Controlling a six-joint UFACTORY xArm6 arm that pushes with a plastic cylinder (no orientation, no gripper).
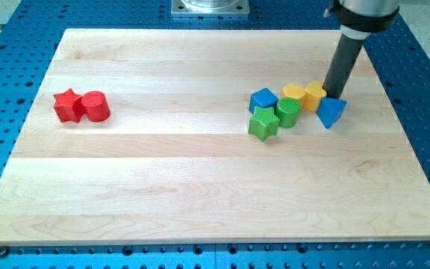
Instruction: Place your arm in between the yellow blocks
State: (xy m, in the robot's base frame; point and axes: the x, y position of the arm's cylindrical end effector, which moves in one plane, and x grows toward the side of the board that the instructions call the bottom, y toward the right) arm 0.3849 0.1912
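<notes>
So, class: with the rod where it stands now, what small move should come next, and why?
Probably a short slide toward the view's left and slightly down. My tip sits at the right edge of the right yellow block, above the blue triangular block. The two yellow blocks touch, the left yellow block beside it, so the tip would have to wedge into their seam.

Arm's upper part (363, 15) cut off by view's top, only the rod and a collar show; my tip (334, 96) sits behind the right yellow block (316, 95) and the blue triangular block (331, 112), so its very end is partly hidden and contact can't be told. Left yellow block (295, 93) has its lower half hidden by the green cylinder (288, 113), shape unclear; the metal mount (210, 7) is cropped at view's top, and the worktop (200, 187) bottom corners run into the frame edge.
</notes>
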